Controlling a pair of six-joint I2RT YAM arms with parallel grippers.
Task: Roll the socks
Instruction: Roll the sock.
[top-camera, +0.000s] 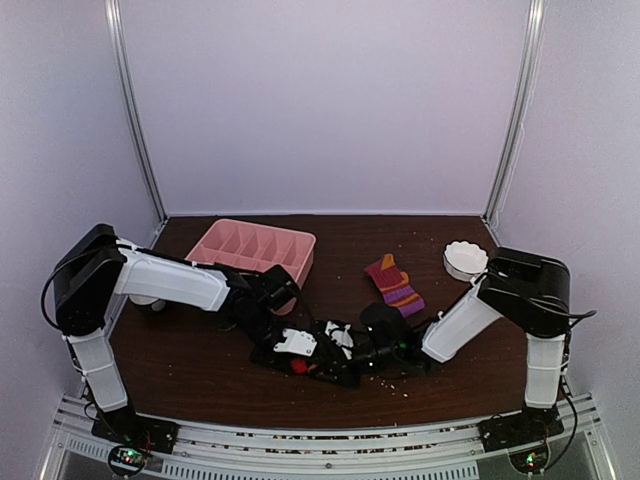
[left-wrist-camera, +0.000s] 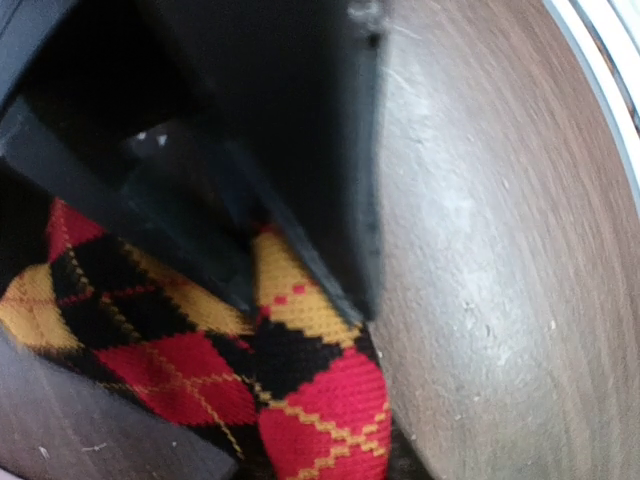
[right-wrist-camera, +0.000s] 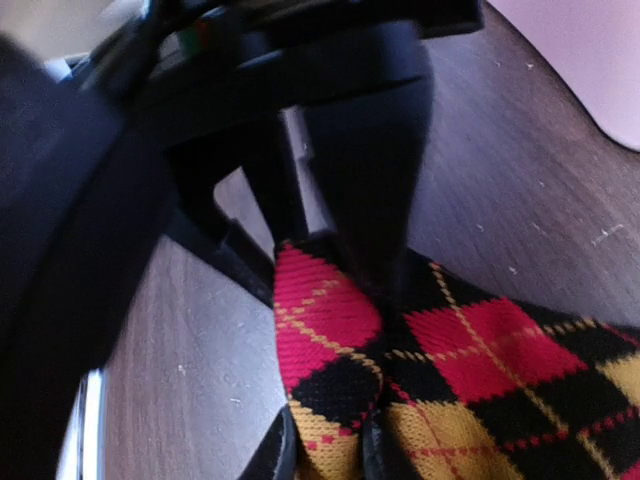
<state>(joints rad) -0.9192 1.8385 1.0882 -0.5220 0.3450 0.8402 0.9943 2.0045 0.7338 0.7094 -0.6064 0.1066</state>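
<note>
One of the socks (top-camera: 395, 283), striped purple and orange, lies flat on the brown table right of centre, with neither gripper touching it. Another of the socks (left-wrist-camera: 320, 400), red, black and yellow argyle, is at the front centre, where both arms meet; only a red bit (top-camera: 298, 366) shows from above. My left gripper (left-wrist-camera: 310, 450) is closing on one end of this argyle sock. From the other side my right gripper (right-wrist-camera: 325, 455) is opening around a fold of the sock (right-wrist-camera: 340, 340). The black fingers (right-wrist-camera: 370, 150) of the left gripper rise just behind it.
A pink divided tray (top-camera: 215, 240) stands at the back left. A small white bowl (top-camera: 465, 260) sits at the back right. White walls close the table on three sides, and a metal rail runs along the near edge.
</note>
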